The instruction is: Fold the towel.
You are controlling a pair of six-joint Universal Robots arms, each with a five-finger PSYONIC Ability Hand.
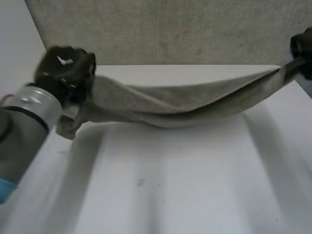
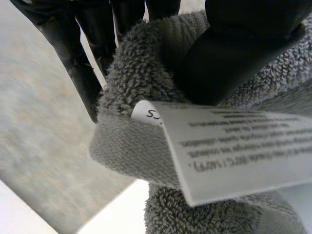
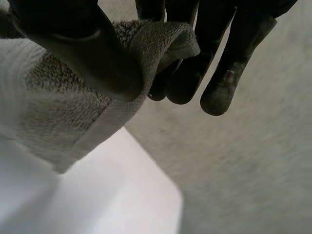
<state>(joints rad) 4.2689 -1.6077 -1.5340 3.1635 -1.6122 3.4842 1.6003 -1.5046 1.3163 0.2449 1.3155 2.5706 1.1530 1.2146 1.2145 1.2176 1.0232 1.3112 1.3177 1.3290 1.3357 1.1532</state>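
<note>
Grey towel slung above the white table, sagging mid-span.
Left end pinched between thumb and fingers of left hand (care label beside thumb); right end pinched likewise by right hand.

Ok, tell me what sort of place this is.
Probably a robot test bench, not a home: a plain white table, a grey board behind it, and one towel stretched between the left hand and the right hand.
</note>
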